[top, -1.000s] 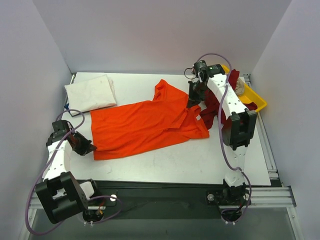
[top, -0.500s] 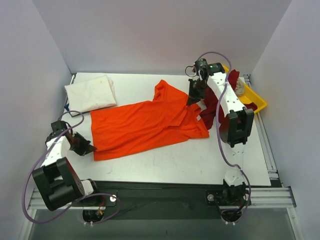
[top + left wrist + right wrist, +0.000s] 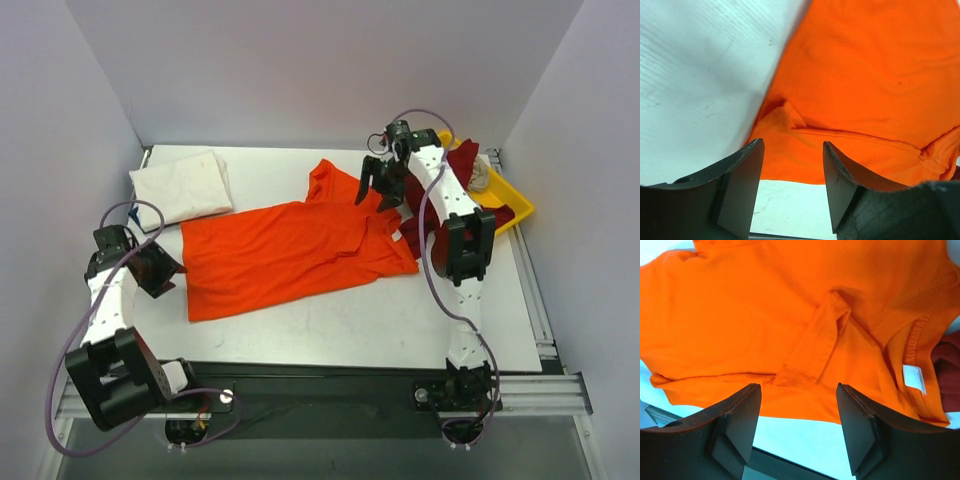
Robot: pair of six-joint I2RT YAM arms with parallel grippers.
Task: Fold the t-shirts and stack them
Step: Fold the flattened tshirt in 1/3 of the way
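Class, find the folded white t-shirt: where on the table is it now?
In the top view, the white t-shirt lies folded at the far left corner of the table, just beyond the left end of the spread orange t-shirt.

**Robot body.** The left arm [image 3: 103,305] and right arm [image 3: 447,195] are built of white shell links joined by black, blocky joint housings [image 3: 112,378]. A lavender cable [image 3: 424,262] loops loosely along each arm. The left gripper [image 3: 792,150] and right gripper [image 3: 799,390] carry dark, matte, wedge-shaped fingers [image 3: 738,187] with flat inner faces.
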